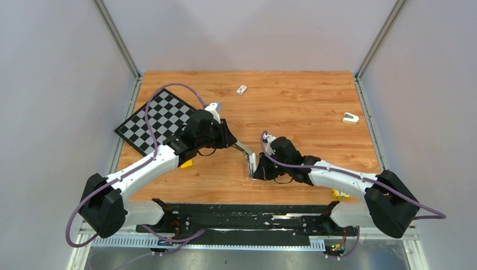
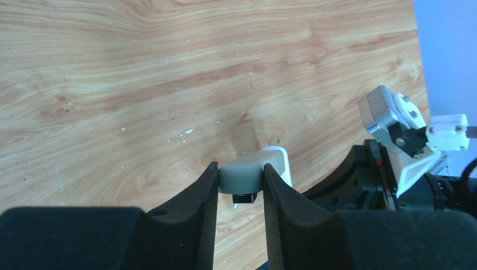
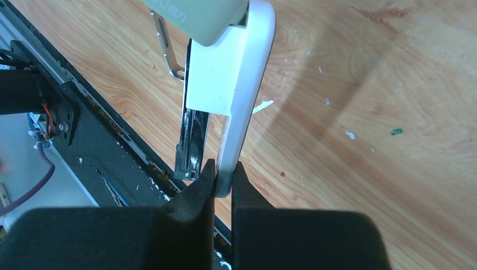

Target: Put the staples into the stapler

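**Both pincers grip the opened stapler over the near middle of the surface**

The stapler [image 3: 216, 84] hangs between the two arms, close to the near edge of the wooden surface [image 1: 304, 101] and about midway across it. It is hinged open. The left pincer [image 2: 240, 167] is clenched on the grey top cover [image 2: 242, 173], one black finger on each side of it. The right pincer [image 3: 224, 166] is clenched on the thin edge of the white base [image 3: 247, 84]. Beside that base, the bright metal inner channel [image 3: 188, 140] runs down towards the fingers, with a bent metal wire [image 3: 166, 45] beside it.

In the right wrist view the grey cover carries a few pale raised letters. The top of the frame cuts them off, and they cannot be read as a word.

A black-and-white chequered board [image 1: 157, 121] lies at the left of the surface, and a small yellow block [image 1: 187, 164] shows just beside the left arm. A tiny white object [image 1: 242, 89] lies near the far edge and another [image 1: 350, 117] near the right edge, both well apart from the stapler. No writing can be made out on either.
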Motion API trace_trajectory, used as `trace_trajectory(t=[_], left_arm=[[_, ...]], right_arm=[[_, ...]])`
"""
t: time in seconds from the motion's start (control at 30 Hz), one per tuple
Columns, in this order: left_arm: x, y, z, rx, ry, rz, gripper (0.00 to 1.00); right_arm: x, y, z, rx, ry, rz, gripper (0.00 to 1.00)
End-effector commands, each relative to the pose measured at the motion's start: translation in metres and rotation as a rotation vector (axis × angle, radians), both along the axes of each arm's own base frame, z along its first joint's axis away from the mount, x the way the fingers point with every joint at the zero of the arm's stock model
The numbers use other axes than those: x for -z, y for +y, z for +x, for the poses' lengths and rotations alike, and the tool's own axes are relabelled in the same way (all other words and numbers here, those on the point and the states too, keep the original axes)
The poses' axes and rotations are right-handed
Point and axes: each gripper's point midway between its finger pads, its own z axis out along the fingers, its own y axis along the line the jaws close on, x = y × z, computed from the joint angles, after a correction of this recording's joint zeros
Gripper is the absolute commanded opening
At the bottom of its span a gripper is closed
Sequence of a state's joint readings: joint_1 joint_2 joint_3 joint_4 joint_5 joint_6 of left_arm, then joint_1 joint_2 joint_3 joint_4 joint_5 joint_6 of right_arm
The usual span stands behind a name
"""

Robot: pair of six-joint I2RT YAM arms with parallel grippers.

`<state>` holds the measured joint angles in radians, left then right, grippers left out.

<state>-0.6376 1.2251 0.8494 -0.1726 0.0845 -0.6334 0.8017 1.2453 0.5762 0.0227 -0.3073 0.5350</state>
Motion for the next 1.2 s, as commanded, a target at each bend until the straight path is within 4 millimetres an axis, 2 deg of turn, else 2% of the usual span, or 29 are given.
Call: trace_trajectory(t=[0.0,0.07,0.23,0.33,0.43,0.6,0.8,0.9,1.17], left_arm=[[-0.010,0.003,0.030,-0.061,-0.089,0.024,0.04],[-0.012,0.003,0.029,-0.055,-0.088,0.016,0.15],[-0.019,0.005,0.019,-0.047,-0.086,-0.004,0.61],[-0.023,0.008,0.010,-0.039,-0.083,-0.028,0.76],[-0.027,0.008,-0.003,-0.006,-0.086,-0.057,0.79],[-0.019,0.002,-0.028,0.066,-0.023,-0.106,0.79],[-0.002,-0.026,-0.058,0.146,0.033,-0.172,0.82],[0.014,-0.031,-0.062,0.151,0.077,-0.169,0.80],[0.026,-0.032,-0.061,0.129,0.096,-0.181,0.72]], right_arm=[[-0.021,0.028,-0.027,-0.157,0.004,0.123,0.00],[-0.018,0.027,-0.022,-0.100,0.037,0.104,0.00],[-0.021,0.035,-0.006,0.037,0.103,0.119,0.00],[-0.031,0.043,0.001,0.072,0.111,0.168,0.00],[-0.040,0.048,0.008,0.099,0.104,0.184,0.00],[-0.049,0.042,0.031,0.211,0.041,0.164,0.00],[-0.066,0.047,0.049,0.266,-0.010,0.187,0.00],[-0.069,0.048,0.053,0.279,-0.015,0.200,0.00],[-0.075,0.042,0.058,0.315,-0.043,0.201,0.00]])
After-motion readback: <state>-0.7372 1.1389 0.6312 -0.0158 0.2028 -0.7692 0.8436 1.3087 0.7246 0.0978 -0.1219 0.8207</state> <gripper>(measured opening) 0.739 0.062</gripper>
